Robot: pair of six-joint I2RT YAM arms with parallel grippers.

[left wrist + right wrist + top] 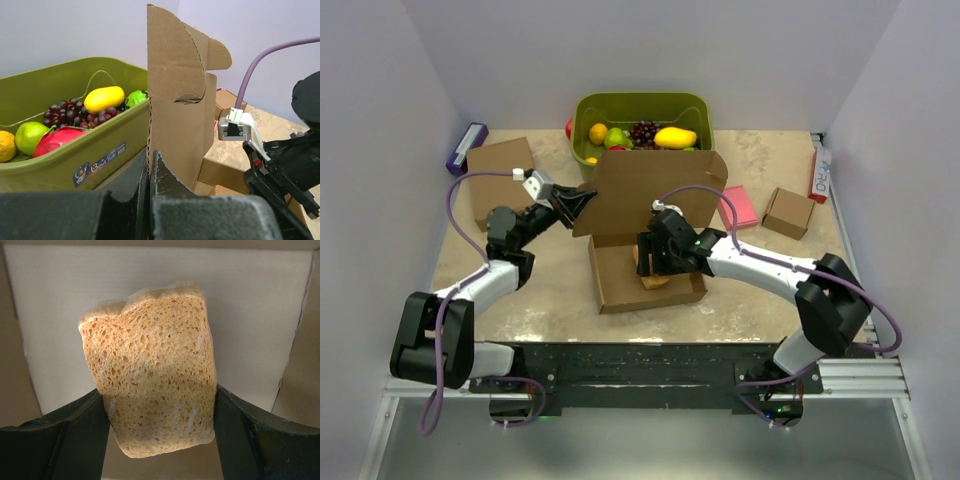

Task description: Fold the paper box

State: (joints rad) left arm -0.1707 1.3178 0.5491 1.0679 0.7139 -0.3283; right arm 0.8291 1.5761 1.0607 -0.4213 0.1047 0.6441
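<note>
Because the box [620, 290] is thin corrugated card, I judge it light, stiff across its panels, willing to bend only at its scored creases, and easy to crush or tear if I pinch an edge hard. It sits in the middle of the table [770, 290], with its shallow tray nearest me and its lid standing up behind.

Over the tray my right gripper [658, 265] is spread wide around a slice of bread [150, 365], one finger pressed to each side. I cannot tell whether the slice touches the tray floor.

Further back, at the lid's left edge, my left gripper [150, 172] is closed tight on the card, pinching a side flap edge-on. I think that is the right kind of hold: on a free edge close to a crease, where a panel swings without buckling. The surface looks dry and matt, so I expect little slipping, though a thin edge could twist out of a pinch.

The box is plain brown and unprinted. It is die-cut, with rounded flaps and a tab at the top of the lid, and a perforated fold line shows in my left wrist view. Just behind the lid stands a green tub [585, 110] of fruit [675, 137].
</note>
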